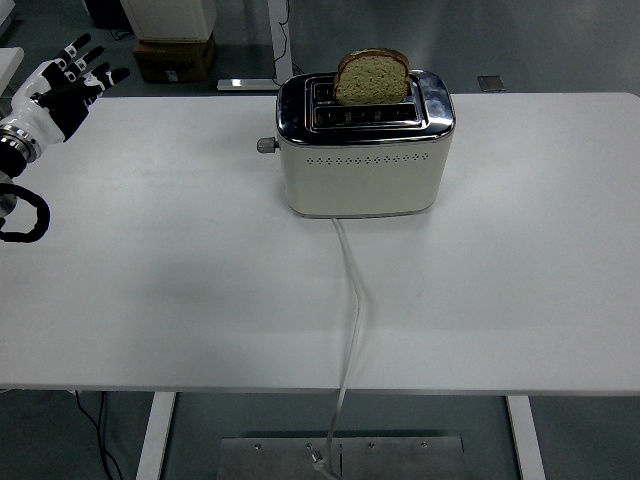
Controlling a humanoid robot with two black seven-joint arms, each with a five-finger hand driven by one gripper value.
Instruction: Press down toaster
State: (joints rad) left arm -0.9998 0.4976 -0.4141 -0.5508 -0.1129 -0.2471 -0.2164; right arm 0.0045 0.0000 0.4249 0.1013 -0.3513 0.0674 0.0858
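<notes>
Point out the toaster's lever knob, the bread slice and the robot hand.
lever knob (266, 145), head view, its grey end face.
bread slice (372, 80), head view, the crumb face.
left robot hand (68, 82), head view, its palm.

No writing, label or number can be read anywhere, not even on the toaster (362, 150).

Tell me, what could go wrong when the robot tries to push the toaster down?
The lever is small and sticks out of the toaster on its left end, so the left hand, now open and far off, might slip past it. A sideways push could slide the toaster or tug its cord. The bread might tip.
</notes>
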